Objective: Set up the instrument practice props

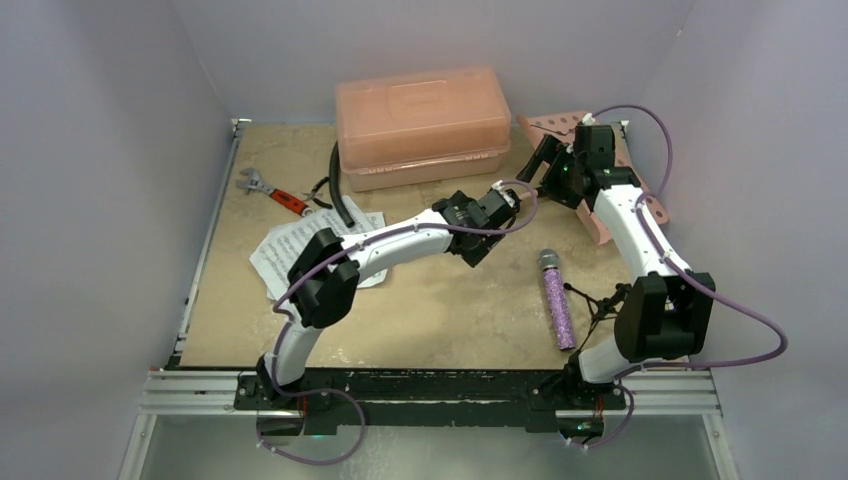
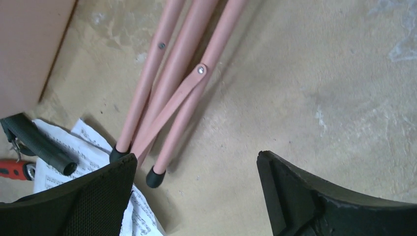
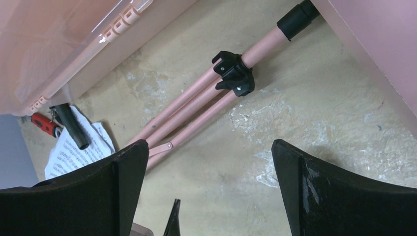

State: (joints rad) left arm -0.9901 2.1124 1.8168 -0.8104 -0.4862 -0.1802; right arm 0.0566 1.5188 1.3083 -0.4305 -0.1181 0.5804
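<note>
The pink music stand lies flat at the back right, its perforated desk (image 1: pixel 634 205) partly under my right arm. Its folded tripod legs (image 2: pixel 182 88) with black foot caps lie on the table just beyond my left gripper (image 2: pixel 196 196), which is open and empty above them. My right gripper (image 3: pixel 209 191) is open and empty over bare table beside the legs (image 3: pixel 196 110) and their black collar (image 3: pixel 236 73). The white sheet-music pages (image 1: pixel 300 245) lie at the left. The purple glittery microphone (image 1: pixel 556 300) lies at the front right, with the small black tripod mic stand (image 1: pixel 603 300) beside it.
A pink translucent box (image 1: pixel 422 122) stands at the back centre. A red-handled wrench (image 1: pixel 272 190) and a black hose (image 1: pixel 340 185) lie at the back left. Walls close in the table on three sides.
</note>
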